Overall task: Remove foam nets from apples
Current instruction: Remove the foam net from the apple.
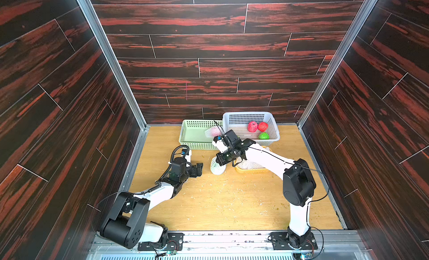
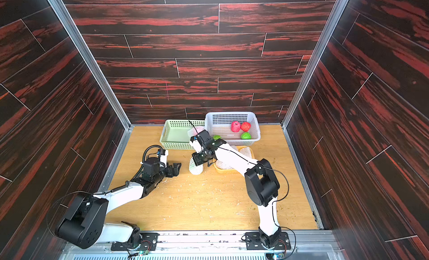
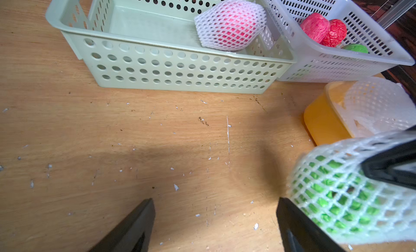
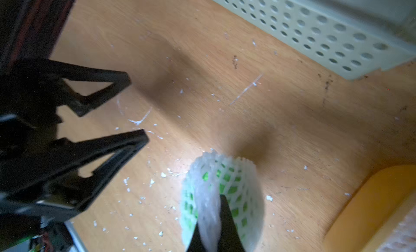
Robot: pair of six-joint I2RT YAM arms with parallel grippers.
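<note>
A green apple (image 3: 333,201) wrapped in a white foam net (image 1: 217,168) is low over the table's middle; I cannot tell if it touches the wood. My right gripper (image 4: 213,208) is shut on the net's bunched upper end. My left gripper (image 3: 216,201) is open with only bare table between its fingers, close beside the net on its left in both top views. A red apple in its foam net (image 3: 229,25) lies in the green basket (image 1: 185,140). Two bare red apples (image 1: 252,126) and two bare green apples (image 1: 264,136) sit in the white basket (image 1: 274,121).
A yellow tray (image 3: 324,120) holding limp empty nets (image 3: 378,102) stands just right of the held apple, under the right arm. White foam crumbs litter the wooden table (image 1: 232,200). Dark walls enclose three sides.
</note>
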